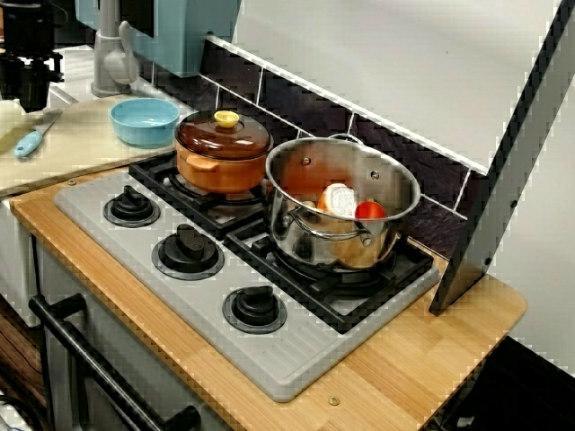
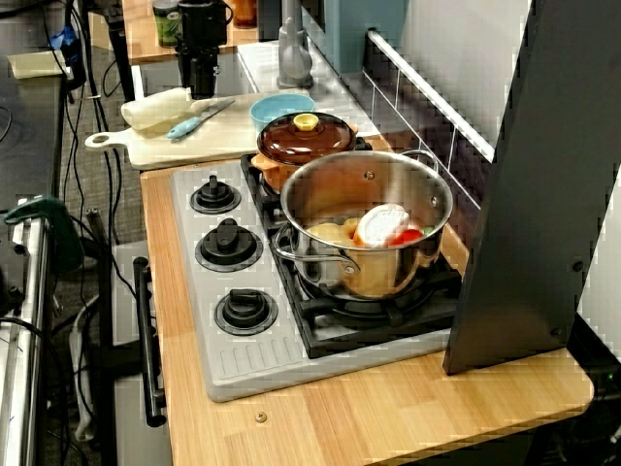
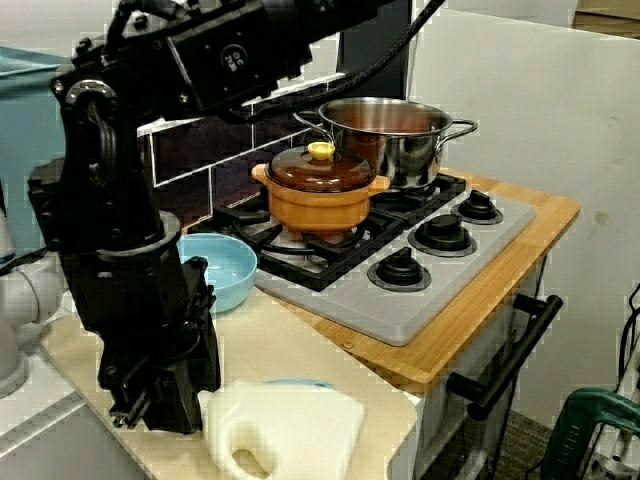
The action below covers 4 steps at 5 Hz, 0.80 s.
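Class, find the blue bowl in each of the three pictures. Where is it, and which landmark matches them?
Stove seen from its front: blue bowl upper left, left of the brown pot.
View down the counter: bowl top centre, just behind that pot.
View with the black arm up front: bowl left of centre, beside the stove.
Shared landmark: the brown pot with its yellow knob.

Gripper (image 2: 201, 85) jaws indistinct; steel pot (image 1: 341, 211) wall partly hides contents.
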Tool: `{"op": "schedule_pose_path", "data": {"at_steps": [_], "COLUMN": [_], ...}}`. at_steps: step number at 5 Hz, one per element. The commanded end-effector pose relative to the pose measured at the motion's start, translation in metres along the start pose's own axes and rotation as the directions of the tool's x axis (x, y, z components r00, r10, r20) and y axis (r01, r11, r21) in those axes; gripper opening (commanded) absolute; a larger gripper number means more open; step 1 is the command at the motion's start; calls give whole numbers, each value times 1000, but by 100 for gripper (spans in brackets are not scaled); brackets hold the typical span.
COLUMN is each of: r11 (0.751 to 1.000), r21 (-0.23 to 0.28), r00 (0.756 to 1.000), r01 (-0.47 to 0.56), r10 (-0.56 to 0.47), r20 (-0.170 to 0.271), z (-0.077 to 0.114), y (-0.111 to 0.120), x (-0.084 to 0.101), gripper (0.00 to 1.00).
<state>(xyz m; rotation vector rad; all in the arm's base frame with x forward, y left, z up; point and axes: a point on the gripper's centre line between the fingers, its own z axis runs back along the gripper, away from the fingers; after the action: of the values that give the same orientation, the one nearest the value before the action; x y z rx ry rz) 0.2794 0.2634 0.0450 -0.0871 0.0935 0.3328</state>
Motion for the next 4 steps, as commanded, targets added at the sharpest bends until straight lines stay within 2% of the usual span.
{"op": "schedule_pose_path", "data": {"at_steps": [1,4], "r11": [999,998], "r21": [27,-9], "r00": [993,990], "r01": [23,56], "r10": [-26,-55], "r20": [115,132], "z": [52,67], "y": [1,-9], "x": [0,-2], "gripper": [0,0]}}
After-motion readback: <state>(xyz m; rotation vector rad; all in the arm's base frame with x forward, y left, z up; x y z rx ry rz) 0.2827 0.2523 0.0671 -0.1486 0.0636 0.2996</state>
